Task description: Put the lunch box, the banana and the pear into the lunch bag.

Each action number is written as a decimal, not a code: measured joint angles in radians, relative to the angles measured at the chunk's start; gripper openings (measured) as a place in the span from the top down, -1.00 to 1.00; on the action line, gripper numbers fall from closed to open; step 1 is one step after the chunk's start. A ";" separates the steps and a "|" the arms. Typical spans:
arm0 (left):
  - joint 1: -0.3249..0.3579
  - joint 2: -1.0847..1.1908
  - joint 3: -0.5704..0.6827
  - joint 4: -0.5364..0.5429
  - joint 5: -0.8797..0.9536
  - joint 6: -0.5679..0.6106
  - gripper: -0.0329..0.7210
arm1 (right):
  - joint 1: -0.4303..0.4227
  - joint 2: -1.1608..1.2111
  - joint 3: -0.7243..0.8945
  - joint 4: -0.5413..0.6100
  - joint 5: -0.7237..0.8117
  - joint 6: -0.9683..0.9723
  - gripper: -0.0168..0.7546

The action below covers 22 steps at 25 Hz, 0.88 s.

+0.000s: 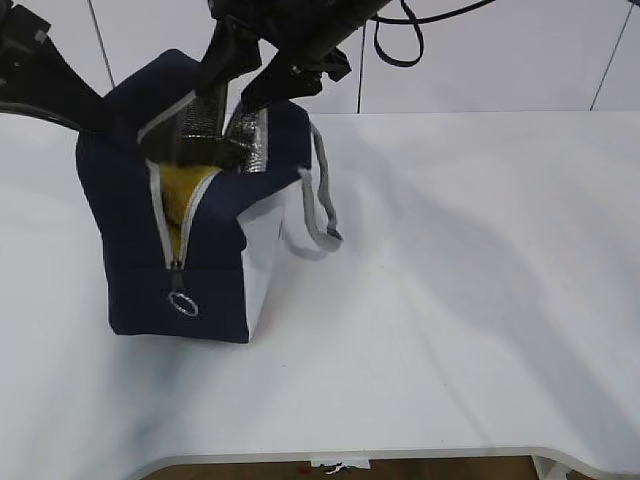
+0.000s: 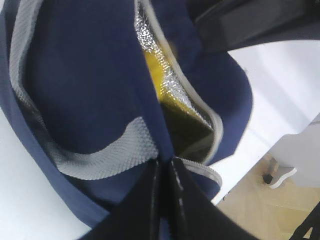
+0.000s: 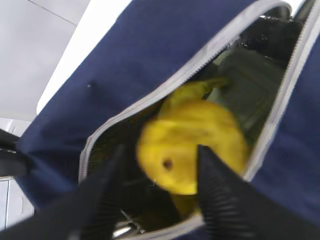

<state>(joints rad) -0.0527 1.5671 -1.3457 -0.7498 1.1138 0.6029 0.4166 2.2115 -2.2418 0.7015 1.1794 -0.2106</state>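
Here, right gripper [image 3: 159, 192] fingers spread either side of the pear [image 3: 192, 150] inside the open lunch bag [image 1: 120, 200], banana [image 3: 192, 90] just beyond; left gripper [image 2: 164, 192] fingers pinch the bag's fabric edge.

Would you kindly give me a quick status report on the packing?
Left gripper shut on lunch bag edge. Right gripper open, pear between its fingers inside bag. Banana underneath. Nothing blocking.
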 joint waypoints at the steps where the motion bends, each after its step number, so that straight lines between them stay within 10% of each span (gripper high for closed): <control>1: 0.000 0.000 0.000 0.000 0.001 0.000 0.93 | 0.000 0.000 0.000 0.000 0.000 -0.002 -0.34; 22: 0.000 0.000 0.000 0.000 0.004 0.000 0.93 | -0.003 -0.029 0.019 -0.324 0.069 0.138 -0.50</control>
<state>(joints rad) -0.0527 1.5671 -1.3457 -0.7498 1.1176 0.6029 0.4132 2.1826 -2.2224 0.3777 1.2488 -0.0725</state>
